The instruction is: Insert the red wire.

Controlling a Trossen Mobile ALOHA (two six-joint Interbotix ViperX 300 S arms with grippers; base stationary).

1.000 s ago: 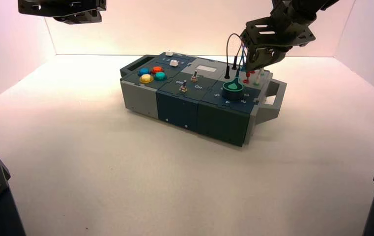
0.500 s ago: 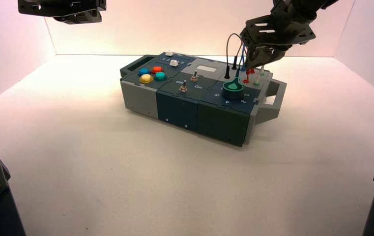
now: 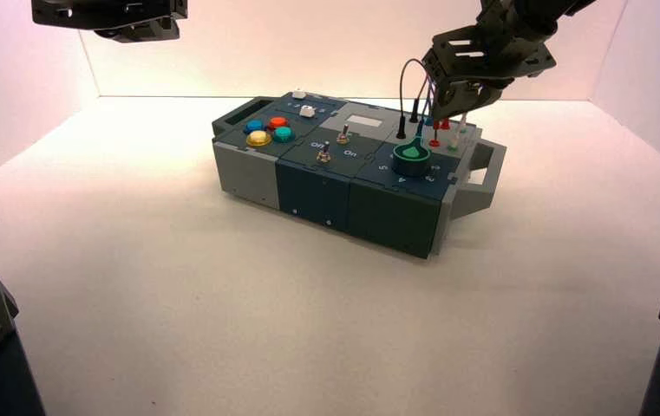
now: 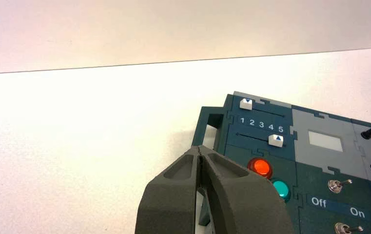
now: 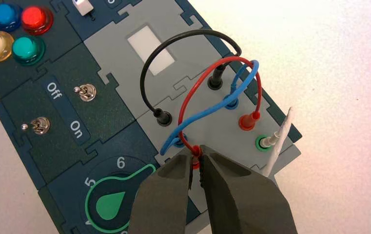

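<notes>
The right hand [image 5: 196, 168] grasps one plug of the red wire [image 5: 199, 79], at a red socket [image 5: 195, 165] on the box's [image 3: 343, 178] right side; its other plug sits in another red socket [image 5: 246, 122]. The left hand [image 4: 199, 156] waits, clenched, high at left.

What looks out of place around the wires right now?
Only the blue wire: it slants across the red wire and might snag. The right gripper holds the red wire's nearer plug at its red socket. No damage shows. The left gripper idles off the box's left end.
</notes>
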